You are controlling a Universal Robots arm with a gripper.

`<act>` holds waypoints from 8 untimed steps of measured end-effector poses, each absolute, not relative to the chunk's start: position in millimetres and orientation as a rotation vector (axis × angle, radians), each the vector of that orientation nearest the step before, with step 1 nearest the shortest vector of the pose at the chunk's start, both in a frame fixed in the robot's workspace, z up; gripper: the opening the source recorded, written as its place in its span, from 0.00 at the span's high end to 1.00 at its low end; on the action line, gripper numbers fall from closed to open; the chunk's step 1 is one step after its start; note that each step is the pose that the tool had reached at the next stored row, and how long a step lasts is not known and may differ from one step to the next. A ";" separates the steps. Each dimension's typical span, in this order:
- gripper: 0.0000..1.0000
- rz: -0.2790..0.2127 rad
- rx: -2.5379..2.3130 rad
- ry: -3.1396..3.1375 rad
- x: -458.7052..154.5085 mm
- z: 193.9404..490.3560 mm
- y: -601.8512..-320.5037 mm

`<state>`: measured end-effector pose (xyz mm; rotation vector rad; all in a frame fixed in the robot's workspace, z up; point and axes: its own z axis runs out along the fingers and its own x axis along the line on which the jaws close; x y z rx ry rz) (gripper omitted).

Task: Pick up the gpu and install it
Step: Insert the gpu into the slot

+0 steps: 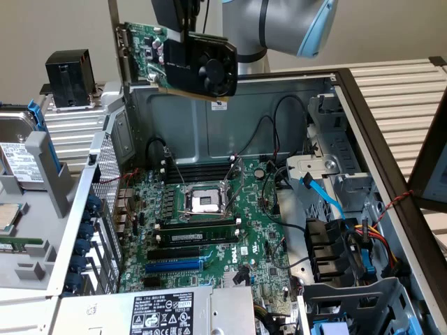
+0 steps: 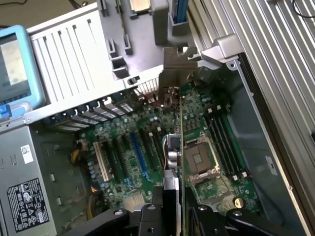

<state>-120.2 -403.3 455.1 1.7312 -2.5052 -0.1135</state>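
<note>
While gripper (image 1: 184, 33) clamps gpu (image 1: 183, 61) above motherboard (image 1: 209, 227), fan (image 1: 214, 70) facing exterior view (edge-on at wrist)

count | gpu (image 1: 192, 59) 1 | open computer case (image 1: 209, 125) 1 | motherboard (image 1: 258, 244) 1, on the case floor | CPU socket (image 1: 206, 202) 1 | blue expansion slot (image 1: 174, 265) 1 | white expansion slot (image 2: 101, 160) 1 | power supply (image 1: 160, 310) 1, along one case edge | blue data cable (image 1: 325, 199) 1 | hard drive (image 1: 17, 164) 1 | black cooler (image 1: 70, 77) 1 | robot arm (image 1: 279, 28) 1
</note>
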 end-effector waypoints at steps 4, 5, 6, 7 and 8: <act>0.73 -0.108 1.820 -2.438 -120.2 454.8 -403.3; 0.73 -0.107 1.842 -2.421 -120.2 454.8 -403.3; 0.73 -0.105 1.863 -2.404 -120.2 454.7 -403.3; 0.73 -0.104 1.884 -2.387 -120.2 454.6 -403.3; 0.73 -0.103 1.906 -2.368 -120.2 454.6 -403.3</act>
